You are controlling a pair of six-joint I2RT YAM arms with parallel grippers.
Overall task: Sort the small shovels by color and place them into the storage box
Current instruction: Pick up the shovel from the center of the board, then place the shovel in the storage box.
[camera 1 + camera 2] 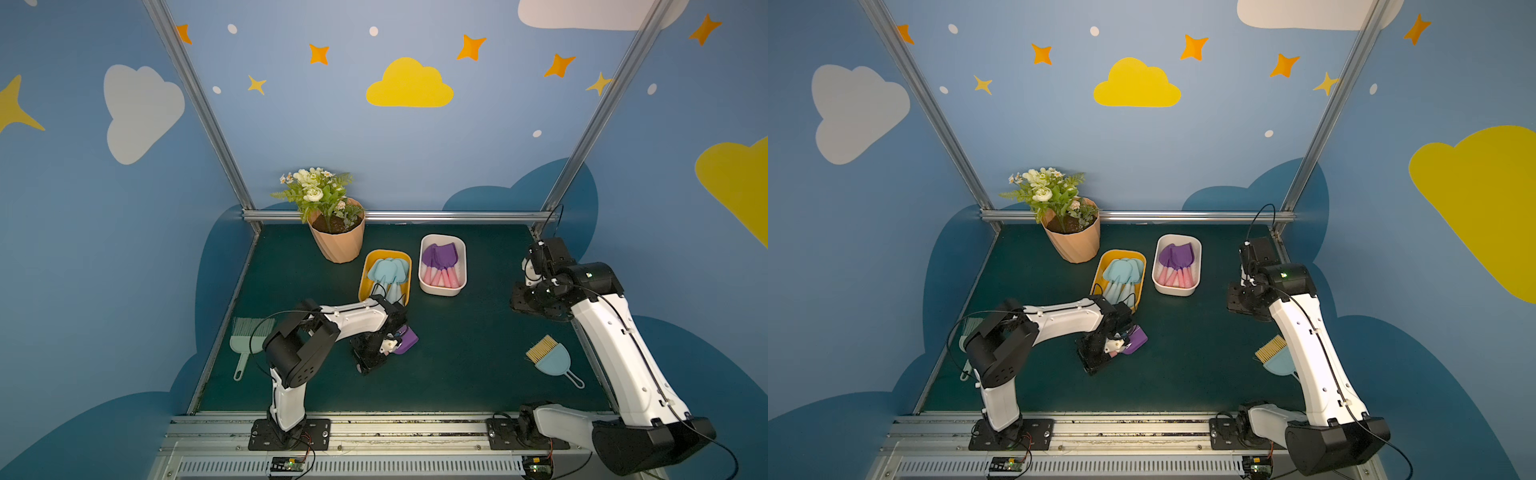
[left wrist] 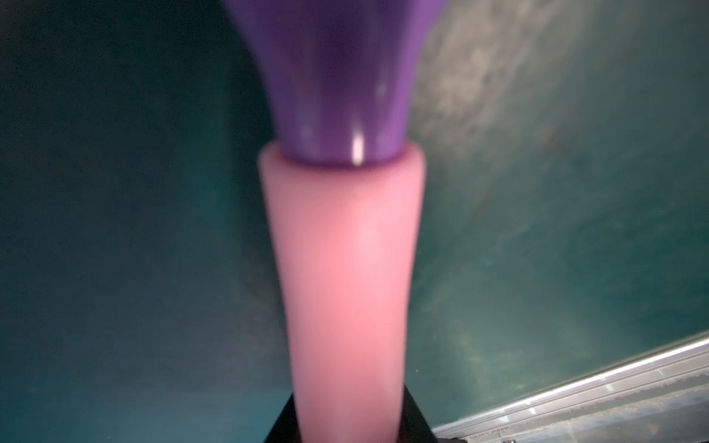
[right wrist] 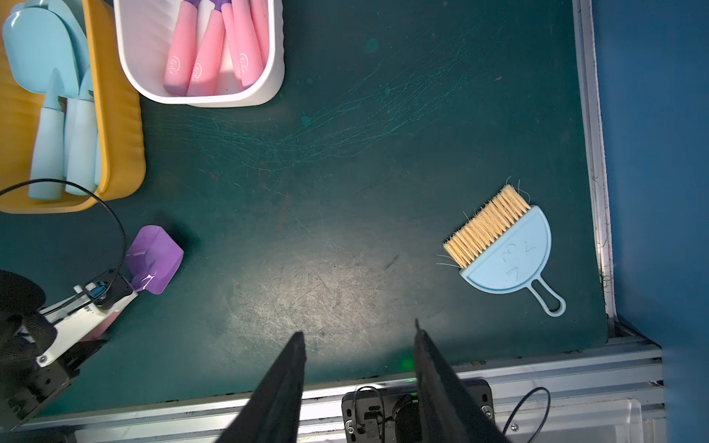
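My left gripper (image 1: 388,348) is shut on the pink handle of a purple shovel (image 1: 406,340) low over the mat's middle, just in front of the yellow box. In the left wrist view the shovel (image 2: 341,249) fills the centre, its handle running down between the black fingers. The yellow storage box (image 1: 362,282) holds light blue shovels (image 1: 384,270). The white storage box (image 1: 463,266) to its right holds purple shovels (image 1: 440,259) with pink handles. My right gripper (image 3: 358,337) is open and empty, hovering near the right edge, well away from the boxes.
A blue hand brush with tan bristles (image 1: 548,359) lies at the front right of the mat. A mint-green brush (image 1: 243,345) lies at the left edge, partly behind my left arm. A flower pot (image 1: 338,241) stands at the back, left of the boxes.
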